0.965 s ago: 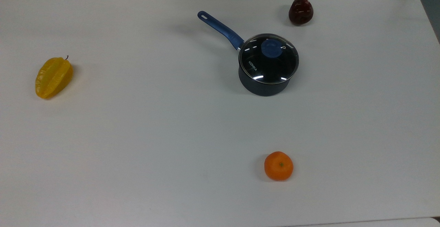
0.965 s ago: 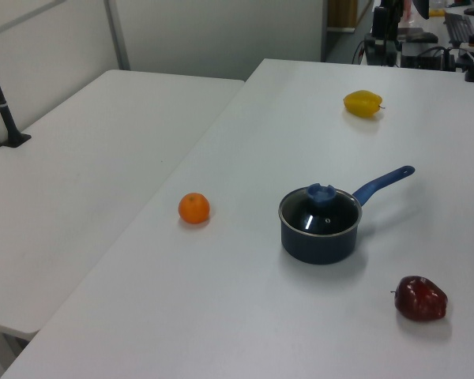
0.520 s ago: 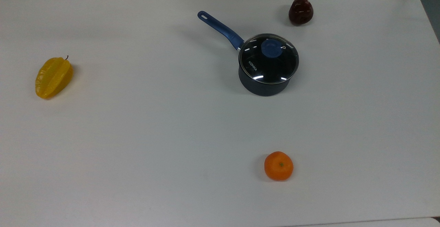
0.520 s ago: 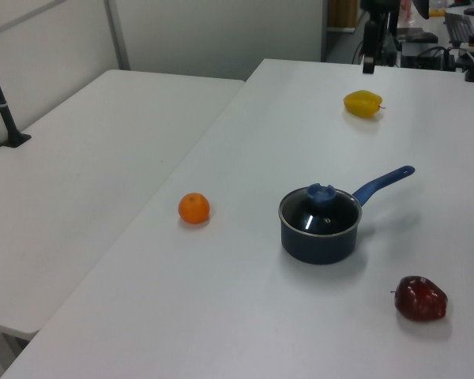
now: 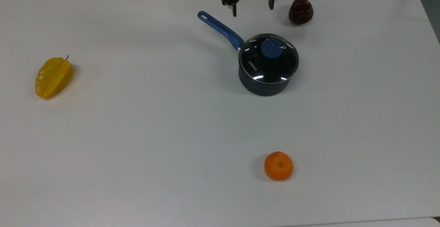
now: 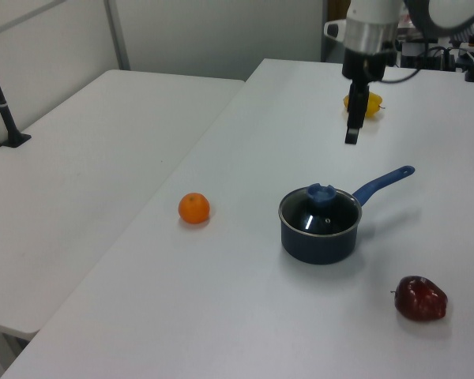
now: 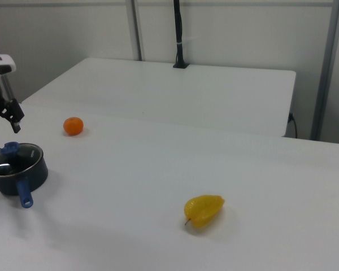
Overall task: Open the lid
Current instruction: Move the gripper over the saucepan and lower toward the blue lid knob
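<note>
— The claw was wide open, wasn't it?

— Yes, it gripped nothing and touched nothing. A second earlier it wasn't over the table at all; now it hung beyond the pot, near its handle.

— And the lid?

— Seated on the pot, knob untouched. I'd say the approach had only begun.

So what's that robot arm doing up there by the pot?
The gripper hangs open above the table, near the saucepan's handle. It isn't touching anything. The glass lid sits shut on the saucepan. A starfruit, an orange and a dark red fruit lie around it.
</note>
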### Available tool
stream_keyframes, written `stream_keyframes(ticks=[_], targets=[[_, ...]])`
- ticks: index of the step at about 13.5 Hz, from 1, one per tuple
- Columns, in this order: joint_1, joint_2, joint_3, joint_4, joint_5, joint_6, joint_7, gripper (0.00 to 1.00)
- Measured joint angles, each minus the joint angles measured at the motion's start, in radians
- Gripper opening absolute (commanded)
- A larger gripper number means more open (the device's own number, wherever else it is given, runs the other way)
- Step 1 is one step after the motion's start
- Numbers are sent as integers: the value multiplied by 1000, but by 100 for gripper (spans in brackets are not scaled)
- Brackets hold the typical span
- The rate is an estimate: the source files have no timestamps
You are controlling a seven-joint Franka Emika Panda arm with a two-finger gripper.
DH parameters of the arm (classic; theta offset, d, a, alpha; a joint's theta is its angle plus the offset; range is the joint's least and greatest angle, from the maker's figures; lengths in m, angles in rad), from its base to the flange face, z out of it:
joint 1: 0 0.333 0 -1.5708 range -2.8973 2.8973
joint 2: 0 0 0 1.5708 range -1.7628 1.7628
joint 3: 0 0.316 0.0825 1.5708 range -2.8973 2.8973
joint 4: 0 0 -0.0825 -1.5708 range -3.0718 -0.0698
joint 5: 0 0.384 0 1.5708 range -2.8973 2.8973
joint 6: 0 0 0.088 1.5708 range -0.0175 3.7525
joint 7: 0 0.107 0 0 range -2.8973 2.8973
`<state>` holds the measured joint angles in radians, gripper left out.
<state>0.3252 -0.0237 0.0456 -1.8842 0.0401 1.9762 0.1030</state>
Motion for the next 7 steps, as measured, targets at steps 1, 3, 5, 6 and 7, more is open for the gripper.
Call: stream_keyframes(ticks=[1,3,5,6,7], targets=[[10,1,0,-30,0,51,6,100],[24,3,0,-92,0,156,7,100],[43,7,0,-159,0,280,7,100],[51,11,0,-181,0,322,7,100],[63,19,0,-210,0,380,7,100]])
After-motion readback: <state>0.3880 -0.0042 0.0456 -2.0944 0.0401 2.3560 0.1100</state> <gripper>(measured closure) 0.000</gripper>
